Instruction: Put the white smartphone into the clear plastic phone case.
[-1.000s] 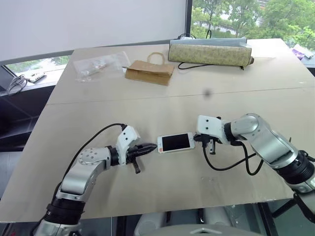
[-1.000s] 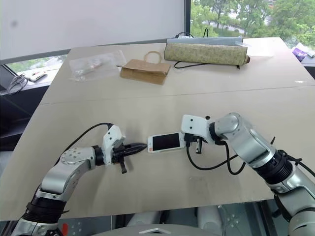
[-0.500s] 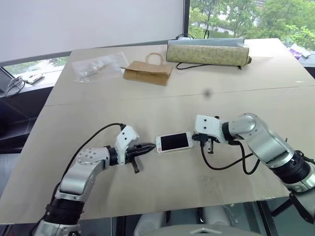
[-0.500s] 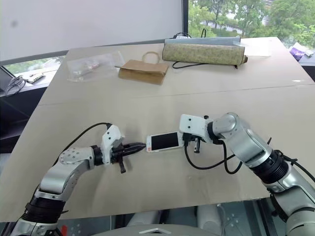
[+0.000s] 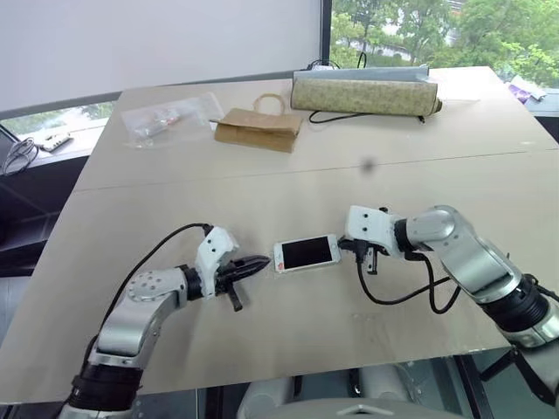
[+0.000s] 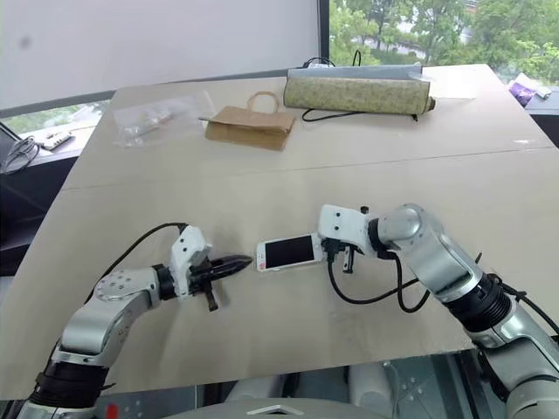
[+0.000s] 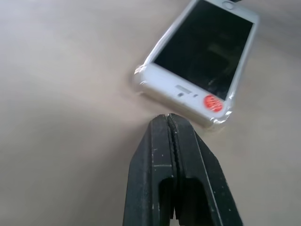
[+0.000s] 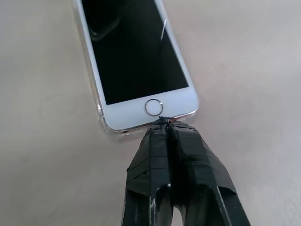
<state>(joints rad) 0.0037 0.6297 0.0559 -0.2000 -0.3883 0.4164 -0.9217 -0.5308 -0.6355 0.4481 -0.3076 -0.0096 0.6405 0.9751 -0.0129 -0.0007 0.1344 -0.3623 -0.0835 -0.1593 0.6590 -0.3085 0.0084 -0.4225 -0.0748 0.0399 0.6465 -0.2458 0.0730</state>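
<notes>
A white smartphone (image 5: 307, 253) lies flat, screen up, near the front middle of a pale wooden surface (image 5: 288, 188). A thin see-through rim shows around its edges in both wrist views, so the phone sits inside the clear plastic phone case (image 7: 141, 82). The left gripper (image 5: 258, 262) lies low over the surface with its two black fingers pressed together, holding nothing, its tip pointing at the end of the phone that carries a small red sticker (image 7: 213, 102), just short of touching. The right gripper (image 8: 164, 121) is likewise closed and empty, its taped tip right against the opposite end, beside the round home button. Well apart, toward the far edge, lie a crinkly clear bag (image 5: 169, 116), a brown paper bag (image 5: 257, 127) and a long patterned roll (image 5: 363, 92).
</notes>
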